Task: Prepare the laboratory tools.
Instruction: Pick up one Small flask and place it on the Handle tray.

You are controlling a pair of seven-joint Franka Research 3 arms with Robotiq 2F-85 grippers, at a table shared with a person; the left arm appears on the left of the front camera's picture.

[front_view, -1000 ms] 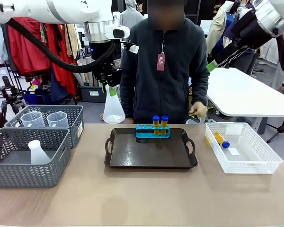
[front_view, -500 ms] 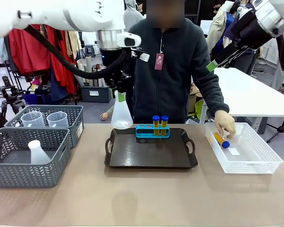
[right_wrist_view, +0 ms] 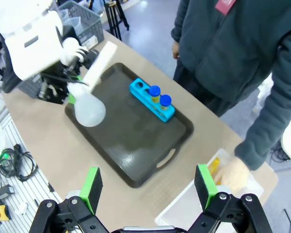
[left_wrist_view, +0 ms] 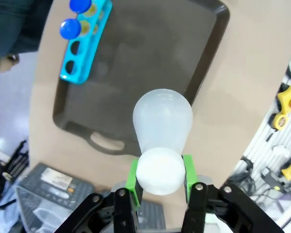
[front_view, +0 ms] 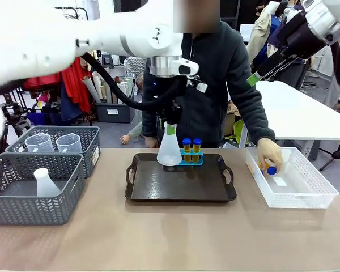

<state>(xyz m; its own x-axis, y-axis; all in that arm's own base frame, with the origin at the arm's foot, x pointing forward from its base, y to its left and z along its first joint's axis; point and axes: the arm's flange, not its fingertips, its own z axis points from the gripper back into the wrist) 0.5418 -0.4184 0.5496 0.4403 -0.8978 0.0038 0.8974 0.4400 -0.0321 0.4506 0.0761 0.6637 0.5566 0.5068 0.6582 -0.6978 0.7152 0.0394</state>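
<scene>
I have the left gripper [left_wrist_view: 160, 175] pinching the flask [left_wrist_view: 162, 119] by its neck, so its wide base hangs level above the tray [left_wrist_view: 150, 58], near the rack [left_wrist_view: 85, 43] of tubes [left_wrist_view: 70, 28]. My right gripper [right_wrist_view: 148, 187] waits high, spread and empty, leaving the person's hand [front_view: 267, 154] room in the white basket [front_view: 306, 198]

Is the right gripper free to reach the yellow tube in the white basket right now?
Probably not: the right gripper is open and empty, but the person's hand rests on the tube in the white basket.

The person's hand [front_view: 267, 152] covers most of the yellow tube [front_view: 271, 170]
</scene>
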